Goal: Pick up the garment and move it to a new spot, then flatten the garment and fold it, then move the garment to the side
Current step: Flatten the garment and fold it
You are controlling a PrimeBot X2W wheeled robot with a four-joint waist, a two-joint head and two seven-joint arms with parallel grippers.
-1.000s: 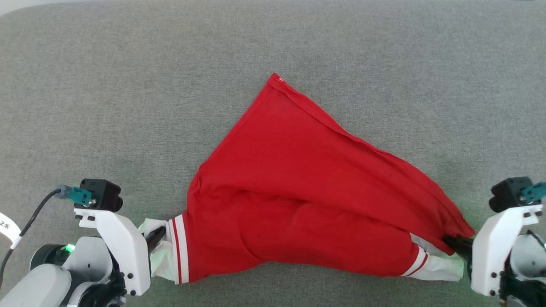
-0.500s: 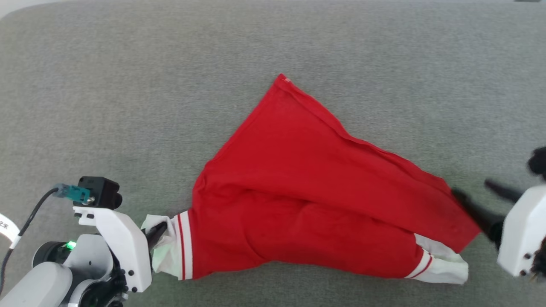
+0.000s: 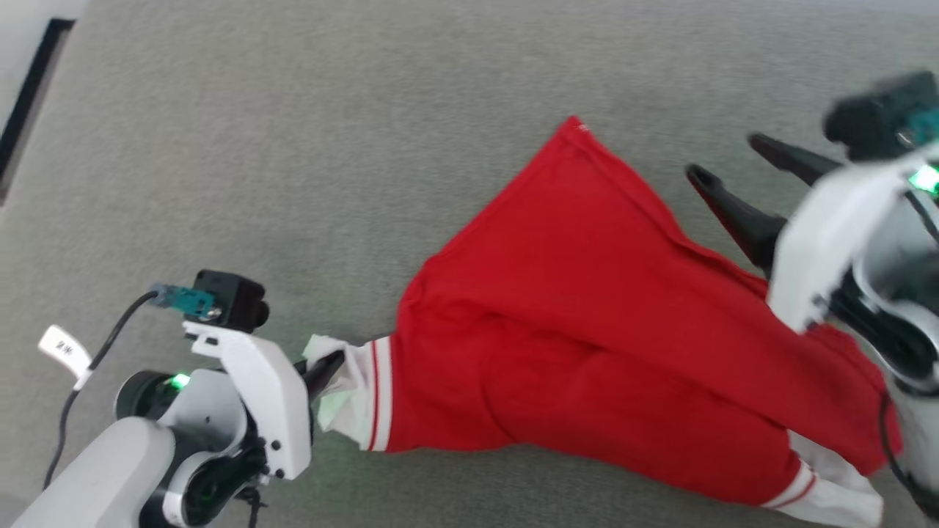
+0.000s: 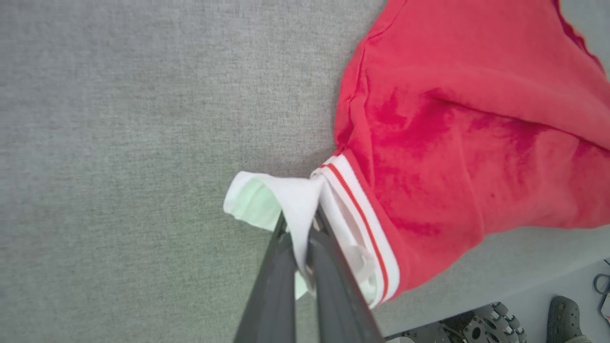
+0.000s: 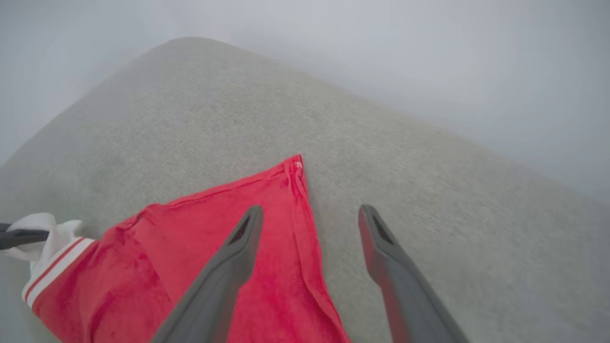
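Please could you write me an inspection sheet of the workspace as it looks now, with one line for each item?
Surface: grey cloth-covered surface, flat, carrying the garment.
Job's things: red garment lies spread in a rough triangle, not yet folded; one white cuff sits at each near end.
Clutter: nothing seen.
Grippers: left gripper, jaws shut on a white cuff; right gripper, jaws open and empty, raised over the garment's edge.
Cables: dark cable with a white tag, at the left wrist camera.
Surroundings: dark strip past the surface's far corner; pale blurred background beyond.
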